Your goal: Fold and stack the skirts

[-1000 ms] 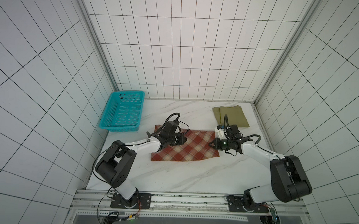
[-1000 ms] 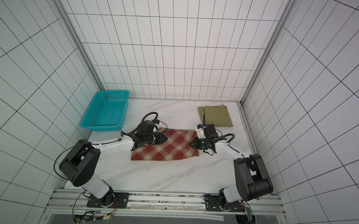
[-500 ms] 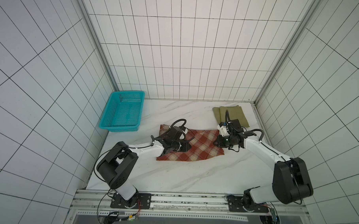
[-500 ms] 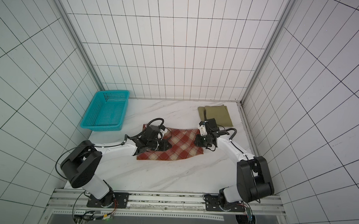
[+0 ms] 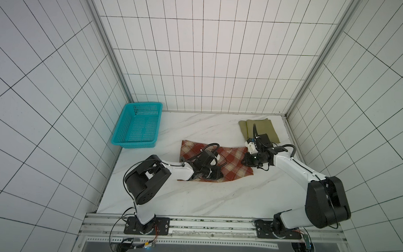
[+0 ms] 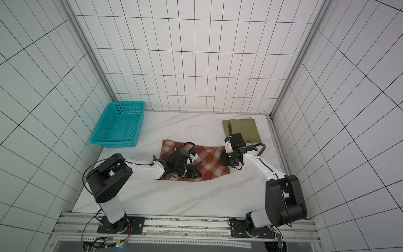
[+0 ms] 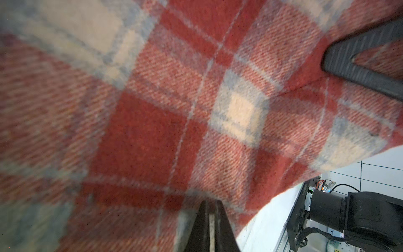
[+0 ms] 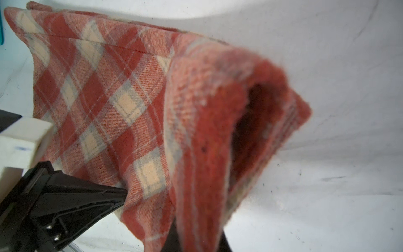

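Observation:
The red-and-cream plaid skirt (image 5: pixel 235 163) (image 6: pixel 212 162) lies mid-table, its right end lifted. My left gripper (image 5: pixel 218 175) (image 6: pixel 197 173) sits at the skirt's near edge. In the left wrist view its tips (image 7: pixel 210 204) are pressed together into the plaid cloth (image 7: pixel 152 109). My right gripper (image 5: pixel 244 161) (image 6: pixel 222 159) is shut on the skirt's right end. In the right wrist view the plaid cloth (image 8: pixel 207 131) drapes over its jaws and partly hides them. The olive-khaki skirt (image 5: pixel 262 131) (image 6: pixel 244 130) lies folded at the back right, behind the right wrist.
A teal perforated basket (image 5: pixel 138 129) (image 6: pixel 117 128) stands at the back left against the wall. Tiled walls close the marble table (image 5: pixel 193 195) on three sides. A metal rail (image 5: pixel 215 226) runs along the front edge.
The left gripper slid right and toward the front edge of the plaid skirt, its jaws shut. The skirt shifted right, and its right end stays raised in the right gripper.

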Controlling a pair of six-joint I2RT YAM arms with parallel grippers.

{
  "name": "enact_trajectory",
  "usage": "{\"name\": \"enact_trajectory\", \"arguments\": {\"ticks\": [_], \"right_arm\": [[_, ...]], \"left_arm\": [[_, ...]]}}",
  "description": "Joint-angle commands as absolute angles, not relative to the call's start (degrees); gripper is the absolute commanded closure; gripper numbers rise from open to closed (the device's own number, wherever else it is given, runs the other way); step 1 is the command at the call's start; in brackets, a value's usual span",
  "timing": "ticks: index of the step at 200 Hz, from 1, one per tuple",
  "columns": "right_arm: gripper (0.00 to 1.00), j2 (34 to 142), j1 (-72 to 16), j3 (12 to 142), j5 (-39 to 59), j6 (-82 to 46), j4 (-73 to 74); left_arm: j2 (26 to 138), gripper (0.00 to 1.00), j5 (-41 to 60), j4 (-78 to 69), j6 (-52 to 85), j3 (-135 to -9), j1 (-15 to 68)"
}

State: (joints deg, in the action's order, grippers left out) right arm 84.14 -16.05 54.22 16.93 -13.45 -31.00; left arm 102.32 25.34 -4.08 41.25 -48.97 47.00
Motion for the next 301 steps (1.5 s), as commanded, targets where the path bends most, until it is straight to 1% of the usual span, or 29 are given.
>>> {"name": "enact_trajectory", "arguments": {"ticks": [1,37,67,86,115,132,155,181,242,270,301], "right_arm": [[1.0,84.99,-15.3,61.3,15.41,-11.78,-33.04],[1.0,86.51,-14.86,63.7,14.1,-10.14,-34.75],[1.0,87.87,-14.38,67.24,11.65,-7.9,-37.99],[1.0,87.8,-13.81,68.23,9.9,-7.32,-39.06],[1.0,88.02,-13.18,69.15,8.63,-7.12,-39.63],[1.0,88.55,-13.1,70.08,8.34,-6.97,-40.07],[1.0,89.07,-13.12,70.73,9.33,-7.2,-39.96],[1.0,90.17,-13.1,71.3,8.98,-6.96,-39.94],[1.0,95.06,-13.3,76.29,4.39,-6.5,-42.43],[1.0,96.23,-14.31,78.91,2.34,-6.43,-43.75],[1.0,97.02,-17.51,81.27,1.07,-6.72,-44.61]], "left_arm": [[104.21,0.92,26.1,-7.36,43.06,-50.76,48.87],[106.56,0.92,26.07,-8.48,44.52,-53.07,51.79],[104.94,0.94,25.27,-2.22,42.37,-56.97,51.65],[100.88,0.94,25.2,1.2,40.58,-57.81,48.4],[96.65,0.94,24.89,7.99,36.61,-57.47,40.42],[95.01,0.94,24.26,9.45,35.09,-55.35,35.9],[95.45,0.94,22.38,13.3,32.39,-54.09,31.11],[95.71,0.94,21.86,11.65,31.58,-50.57,28.3],[96.49,0.95,22.42,7.1,34.37,-42.55,29.93],[96.41,0.95,22.52,2.68,38.26,-39.04,33.57],[97.65,0.96,22.53,-2.53,43.46,-37.2,39.26]]}}
